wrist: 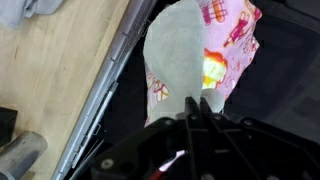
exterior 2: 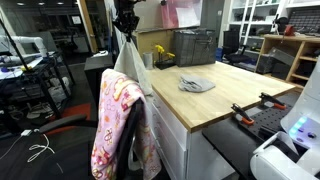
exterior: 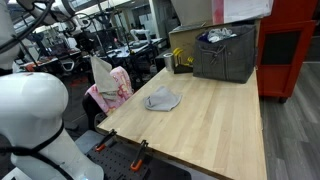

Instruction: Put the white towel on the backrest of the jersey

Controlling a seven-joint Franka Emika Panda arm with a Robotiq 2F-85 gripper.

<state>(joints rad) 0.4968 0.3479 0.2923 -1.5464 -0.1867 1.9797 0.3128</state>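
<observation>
Logging by size, with every place referred to the jersey.

Light wooden table: its long edge runs just beside the jersey, so you are working off the table's side, over open floor.

Pink patterned fabric jersey: draped over a chair back and hanging well down it. The backrest itself is hidden beneath. That top fold is your target.

Dark grey fabric tote bag: on the table, well apart from the jersey at the far end, and not in your way.

White cloth towel: hanging in a long drape over the jersey. It is pinched at its top, so gravity pulls it straight and the free length can fall across the fold. In an exterior view its lower part appears to hang well below the jersey's top edge; I cannot tell whether it touches. The wrist view looks straight down the towel with pink fabric showing past it on both sides, more on one, so the drape looks slightly off-centre.

Crumpled grey cloth: lying on the table, near the jersey but apart from it. It is not the task item.

Gripper: above the jersey, fingers closed on the towel's top.

Judgement: the towel is brought over and placing is not yet done. Lower until the towel straddles the fold before you release; let go high and it may slide to the floor.
</observation>
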